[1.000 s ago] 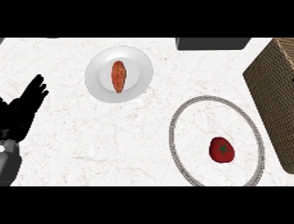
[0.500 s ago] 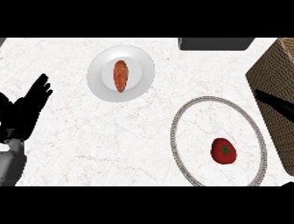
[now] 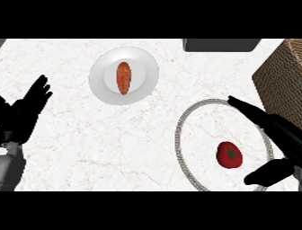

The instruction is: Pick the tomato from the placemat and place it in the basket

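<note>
Red tomato lies on the round placemat, at five o'clock. Since a second ago the right hand has swung in beside it, fingers straight, holding nothing; grasp likely next. Wicker basket waits at two o'clock. Left hand rests open at nine.

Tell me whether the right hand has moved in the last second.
Yes. The right hand has come in from the view's right edge, leftward past the basket, and now reaches over the placemat beside the tomato.

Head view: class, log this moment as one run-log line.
tomato on placemat | right hand open beside it | left hand resting | basket unfilled
</note>
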Robot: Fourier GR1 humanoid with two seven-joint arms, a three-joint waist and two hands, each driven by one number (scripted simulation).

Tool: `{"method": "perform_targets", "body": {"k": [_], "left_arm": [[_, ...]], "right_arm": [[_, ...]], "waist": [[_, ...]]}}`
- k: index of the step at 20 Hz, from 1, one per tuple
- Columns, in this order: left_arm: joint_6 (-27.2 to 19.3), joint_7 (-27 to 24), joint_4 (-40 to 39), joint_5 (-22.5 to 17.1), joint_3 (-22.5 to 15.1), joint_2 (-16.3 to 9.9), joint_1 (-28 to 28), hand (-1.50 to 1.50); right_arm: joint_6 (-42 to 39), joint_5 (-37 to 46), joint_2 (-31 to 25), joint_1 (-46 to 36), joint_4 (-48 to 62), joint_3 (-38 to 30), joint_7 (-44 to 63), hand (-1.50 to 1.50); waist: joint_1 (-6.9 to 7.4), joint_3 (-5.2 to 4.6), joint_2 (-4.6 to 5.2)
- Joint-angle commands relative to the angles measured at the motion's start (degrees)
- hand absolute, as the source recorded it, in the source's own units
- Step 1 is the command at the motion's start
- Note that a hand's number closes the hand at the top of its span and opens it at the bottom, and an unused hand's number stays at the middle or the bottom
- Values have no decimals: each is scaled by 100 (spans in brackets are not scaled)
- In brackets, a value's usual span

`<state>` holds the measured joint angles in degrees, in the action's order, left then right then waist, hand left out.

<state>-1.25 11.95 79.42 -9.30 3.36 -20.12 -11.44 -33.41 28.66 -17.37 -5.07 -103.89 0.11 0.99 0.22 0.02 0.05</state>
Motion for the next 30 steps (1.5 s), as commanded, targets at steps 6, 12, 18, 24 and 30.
{"method": "perform_targets", "body": {"k": [6,12,18,24,30], "left_arm": [[310,-121,-391,85,395,-84,-218,0],[247,-168,-50,365,390,251,25,0],[246,184,20,463,357,366,-150,0],[536,116,207,348,646,171,99,0],[503,-260,-350,557,587,428,-116,0]], "right_arm": [[-21,661,-263,-185,940,131,-600,-150],[210,879,38,-53,952,132,-854,-150],[-128,636,-128,285,843,-44,-1350,-150],[-39,924,105,750,361,306,-1334,-150],[496,1541,117,389,1079,286,-1489,-150]], "waist": [[-28,-2,-2],[-23,-2,-7],[-34,-2,-7],[-32,-2,-12],[-30,-3,-3]]}}
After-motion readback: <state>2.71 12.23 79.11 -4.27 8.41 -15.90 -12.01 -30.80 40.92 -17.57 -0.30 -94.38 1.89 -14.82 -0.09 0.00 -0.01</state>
